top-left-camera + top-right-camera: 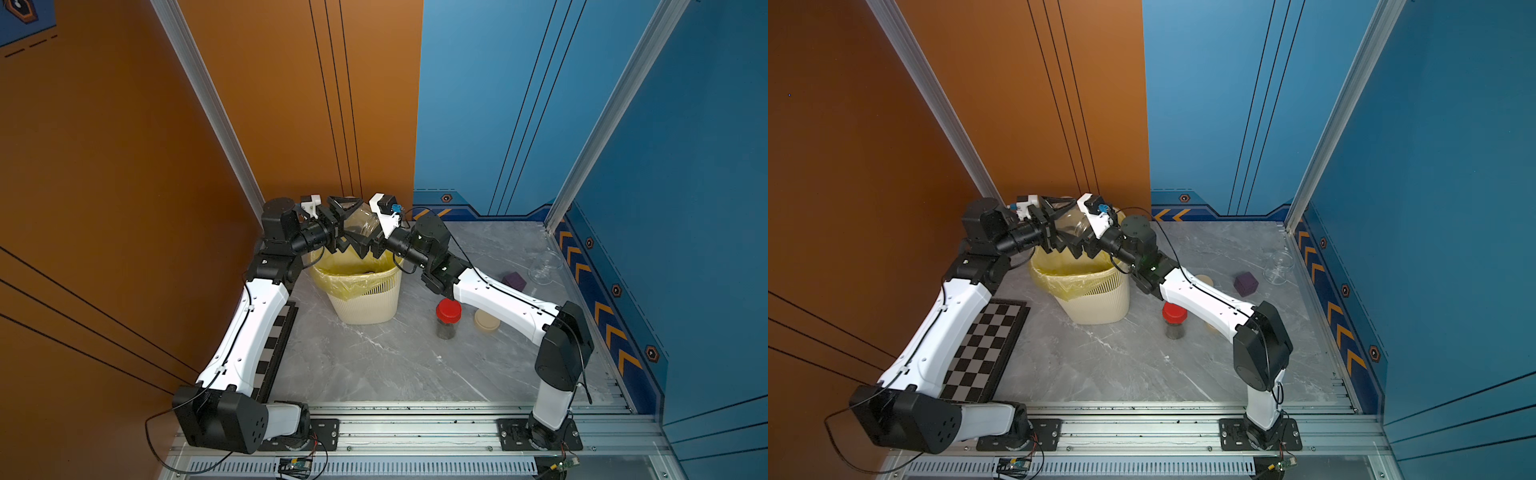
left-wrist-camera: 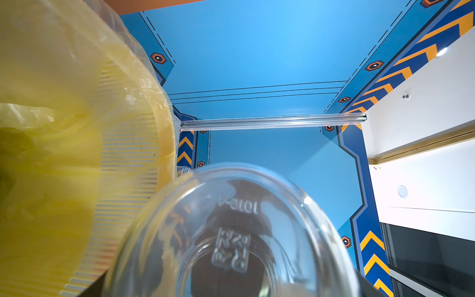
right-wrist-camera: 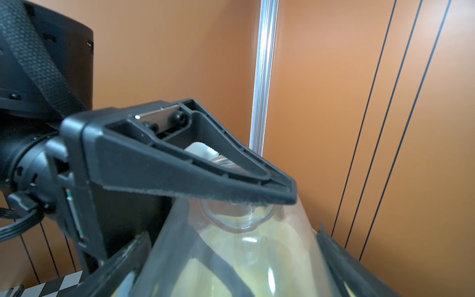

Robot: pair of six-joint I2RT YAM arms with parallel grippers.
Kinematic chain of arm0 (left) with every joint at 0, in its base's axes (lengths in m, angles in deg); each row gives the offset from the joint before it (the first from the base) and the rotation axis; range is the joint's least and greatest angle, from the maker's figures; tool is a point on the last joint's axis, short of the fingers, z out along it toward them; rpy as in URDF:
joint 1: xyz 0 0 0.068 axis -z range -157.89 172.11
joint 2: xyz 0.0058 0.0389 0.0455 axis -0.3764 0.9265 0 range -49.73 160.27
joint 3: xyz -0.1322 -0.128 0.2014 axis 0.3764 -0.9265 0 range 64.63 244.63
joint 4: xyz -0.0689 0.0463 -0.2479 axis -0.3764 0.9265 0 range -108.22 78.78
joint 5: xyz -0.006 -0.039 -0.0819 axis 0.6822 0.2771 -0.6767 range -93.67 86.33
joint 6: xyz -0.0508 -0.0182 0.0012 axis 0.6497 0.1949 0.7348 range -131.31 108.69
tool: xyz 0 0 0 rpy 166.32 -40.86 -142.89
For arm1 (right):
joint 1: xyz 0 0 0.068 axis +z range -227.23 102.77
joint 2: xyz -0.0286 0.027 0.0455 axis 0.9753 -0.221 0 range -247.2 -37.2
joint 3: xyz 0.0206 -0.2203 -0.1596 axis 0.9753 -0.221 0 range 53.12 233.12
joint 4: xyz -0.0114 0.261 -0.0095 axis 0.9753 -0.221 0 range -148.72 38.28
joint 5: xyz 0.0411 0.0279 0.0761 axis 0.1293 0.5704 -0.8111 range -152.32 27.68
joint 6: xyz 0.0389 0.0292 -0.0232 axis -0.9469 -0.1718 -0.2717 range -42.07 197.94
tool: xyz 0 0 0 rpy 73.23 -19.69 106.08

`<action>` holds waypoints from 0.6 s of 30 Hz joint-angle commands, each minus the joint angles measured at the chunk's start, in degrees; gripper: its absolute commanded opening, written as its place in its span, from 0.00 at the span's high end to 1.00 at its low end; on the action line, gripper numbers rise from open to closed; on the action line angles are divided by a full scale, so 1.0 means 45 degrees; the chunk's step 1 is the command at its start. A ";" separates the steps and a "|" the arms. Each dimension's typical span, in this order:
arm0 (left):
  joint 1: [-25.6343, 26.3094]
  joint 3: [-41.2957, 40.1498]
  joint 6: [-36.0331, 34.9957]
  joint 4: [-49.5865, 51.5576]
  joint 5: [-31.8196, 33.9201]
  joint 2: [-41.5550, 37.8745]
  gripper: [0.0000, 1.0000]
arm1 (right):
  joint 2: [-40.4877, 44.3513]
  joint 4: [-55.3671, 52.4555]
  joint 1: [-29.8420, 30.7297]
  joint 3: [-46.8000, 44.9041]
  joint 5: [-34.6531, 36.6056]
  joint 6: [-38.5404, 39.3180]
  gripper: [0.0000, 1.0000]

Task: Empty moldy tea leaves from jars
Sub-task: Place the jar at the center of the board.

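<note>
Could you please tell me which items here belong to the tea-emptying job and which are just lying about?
Job: held jar, red-lidded jar, beige lid, lined bin.
Lying about: purple cube, chessboard, probably the clear glass at the wall.

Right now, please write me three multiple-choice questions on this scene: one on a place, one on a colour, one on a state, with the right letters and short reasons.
1. Where is the lidless jar?
A. in the air above the bin
B. lying inside the bin
C. standing beside the bin

2. Which colour is the lid of the standing jar on the table?
A. blue
B. green
C. red

3. How is the standing jar?
A. open, empty
B. closed, dark leaves inside
C. tipped over

1 A: both top views show it raised over the bin.
2 C: the lid is bright red.
3 B: lid on, leaves behind glass.
</note>
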 commanded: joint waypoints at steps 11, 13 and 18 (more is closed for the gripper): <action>0.0008 -0.0018 0.0293 -0.1545 -0.0521 -0.0230 0.17 | 0.0146 0.0244 -0.0099 0.0251 -0.0740 -0.0314 0.49; -0.0021 0.0026 0.0210 -0.1564 -0.0530 -0.0183 0.05 | 0.0233 0.0328 -0.0104 0.0143 -0.0822 -0.0314 0.51; -0.0207 0.0041 -0.0079 -0.1734 -0.0564 -0.0049 0.02 | 0.0545 0.0551 -0.0191 -0.0108 -0.0848 -0.0236 0.54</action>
